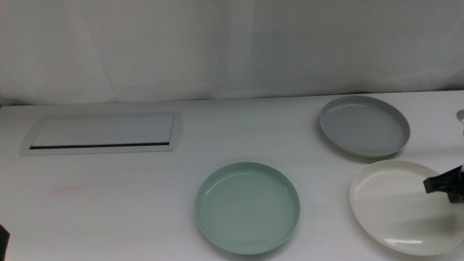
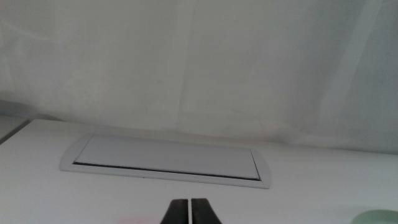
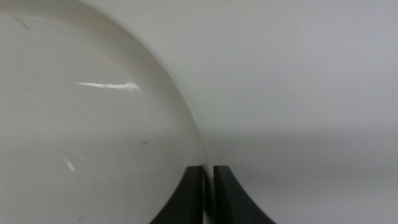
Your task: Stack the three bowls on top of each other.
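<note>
A: Item one, white bowl (image 1: 406, 206). Location?
B: Table (image 1: 130, 203), near right corner of middle view. Separate from grey bowl (image 1: 365, 125) just behind it; separate from mint green bowl (image 1: 248, 207) at centre front. Nothing stacked yet.

A: Right gripper (image 1: 444, 183)?
B: Over the white bowl's right side, reaching in from the right edge. In its wrist view, right gripper (image 3: 208, 186) sits at the bowl's rim (image 3: 186, 112), jaws drawn nearly together, the rim's edge running down into the thin gap between them. Looks pinched on the rim, though contact not certain.

A: Left gripper (image 2: 189, 211)?
B: Parked at the near left, jaws pressed together, nothing held, facing the flat white panel (image 2: 165, 158).

A: Governing relation for next move?
B: Mint green bowl lies leftward of the right gripper, grey bowl behind it. Round dishes, no long axis to align. Right arm far nearer all three; probably carries the white bowl.
</note>
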You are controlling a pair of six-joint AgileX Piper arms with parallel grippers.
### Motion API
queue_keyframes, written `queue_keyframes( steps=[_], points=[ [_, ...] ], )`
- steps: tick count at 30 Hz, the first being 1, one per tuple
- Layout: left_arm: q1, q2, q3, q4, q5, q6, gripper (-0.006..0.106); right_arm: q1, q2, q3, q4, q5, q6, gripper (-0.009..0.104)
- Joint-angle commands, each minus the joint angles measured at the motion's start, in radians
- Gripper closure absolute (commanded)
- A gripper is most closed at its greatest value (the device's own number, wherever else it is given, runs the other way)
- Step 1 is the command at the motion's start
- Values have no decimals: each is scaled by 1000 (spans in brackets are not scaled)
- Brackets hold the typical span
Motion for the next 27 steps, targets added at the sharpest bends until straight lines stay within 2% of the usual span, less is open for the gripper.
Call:
queue_keyframes(
  steps=[1,7,14,17,23,25,27],
  points=[
    [-8,-5,38,-6,-2,3,103,0,-46,2,-15,17,-11,98],
    [-8,-5,38,-6,-2,3,103,0,-139,2,10,55,-25,98],
    [-8,-5,38,-6,-2,3,103,0,-241,2,100,101,-63,98],
    [-8,-5,38,-6,-2,3,103,0,-291,-14,185,129,-106,98],
    [-8,-5,38,-6,-2,3,103,7,-320,-127,439,227,-205,98],
    [-8,-5,38,-6,-2,3,103,55,-310,-178,469,231,-195,98],
    [-8,-5,38,-6,-2,3,103,110,-292,-204,469,229,-173,98]
  ],
)
